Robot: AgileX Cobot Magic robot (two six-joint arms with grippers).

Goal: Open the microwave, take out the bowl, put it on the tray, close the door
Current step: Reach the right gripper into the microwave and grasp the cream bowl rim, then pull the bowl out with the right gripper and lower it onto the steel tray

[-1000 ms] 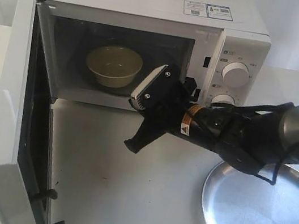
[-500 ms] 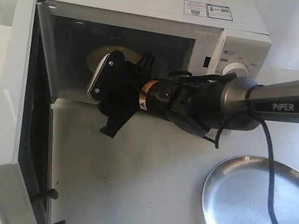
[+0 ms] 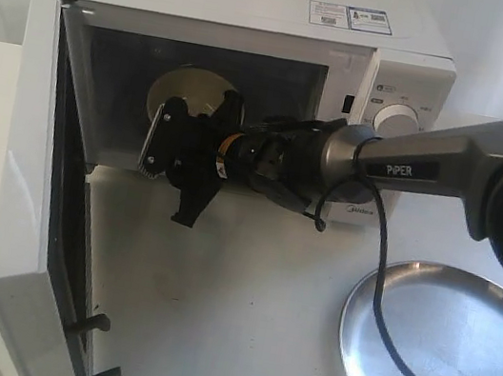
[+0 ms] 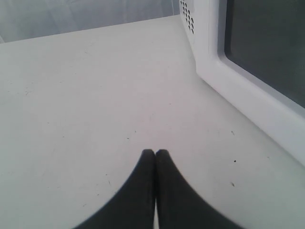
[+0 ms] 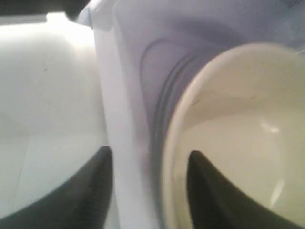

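The white microwave (image 3: 262,7) stands with its door (image 3: 24,160) swung wide to the left. Inside sits the cream bowl (image 3: 186,90), half hidden behind my right gripper (image 3: 172,175), which is open at the cavity mouth. In the right wrist view the bowl (image 5: 238,133) fills the right part of the frame, and its rim lies between the fingers of that open gripper (image 5: 147,160); contact cannot be told. My left gripper (image 4: 155,152) is shut on nothing, over the table beside the door (image 4: 228,90). The silver tray (image 3: 436,354) lies at the front right.
The right arm (image 3: 410,166) stretches across in front of the dial panel (image 3: 400,121), and its black cable (image 3: 375,315) hangs over the tray's edge. Two door latch hooks (image 3: 99,322) stick out at the door's lower edge. White table (image 3: 229,319) lies before the microwave.
The right gripper has moved left and deeper toward the cavity, from in front of the dials to the bowl, and has opened. The bowl has tipped up a little; the tray has not moved.
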